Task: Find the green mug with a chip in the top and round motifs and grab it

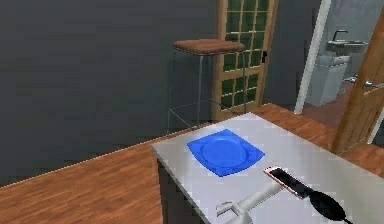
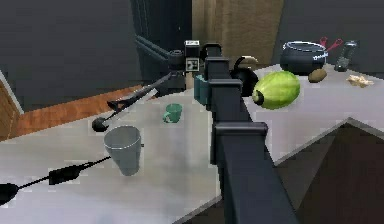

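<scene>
A small green mug-like thing [image 2: 173, 113] stands on the grey tabletop [image 2: 180, 175], too small to make out a chip or motifs. My arm rises from the bottom edge to its two white marker squares [image 2: 195, 57]. The gripper [image 2: 152, 90] reaches left and down from them, just up and left of the green thing. Whether it touches it, or holds anything, I cannot tell. A pale grey cup [image 2: 125, 150] stands nearer on the same top.
A dark ladle [image 2: 103, 124] lies left of the gripper, and a black corded tool [image 2: 62, 175] lies nearer. A big green fruit [image 2: 277, 90] and a dark pot [image 2: 300, 55] stand right. Ahead: blue plate [image 1: 226, 152], phone [image 1: 287, 182], tall stool [image 1: 208, 47], glazed door [image 1: 245, 50].
</scene>
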Tool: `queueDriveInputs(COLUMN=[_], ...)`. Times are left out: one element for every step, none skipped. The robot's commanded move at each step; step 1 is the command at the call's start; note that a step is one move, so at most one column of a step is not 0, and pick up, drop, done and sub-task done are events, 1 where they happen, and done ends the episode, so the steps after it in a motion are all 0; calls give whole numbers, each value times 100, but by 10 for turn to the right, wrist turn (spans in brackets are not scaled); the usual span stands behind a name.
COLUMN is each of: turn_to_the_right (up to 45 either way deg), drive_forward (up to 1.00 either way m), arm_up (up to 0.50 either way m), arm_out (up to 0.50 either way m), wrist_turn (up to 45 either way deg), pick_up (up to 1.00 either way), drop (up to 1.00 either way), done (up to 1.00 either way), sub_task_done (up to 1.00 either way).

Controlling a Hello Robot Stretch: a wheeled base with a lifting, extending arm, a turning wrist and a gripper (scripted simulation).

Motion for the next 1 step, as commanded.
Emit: queueDriveInputs(turn_to_the_right=[0], drive_forward=[0], arm_up=[0], arm_out=[0], wrist_turn=[450], pick_up=[0], drop=[0], done=[0], sub_task_done=[0])
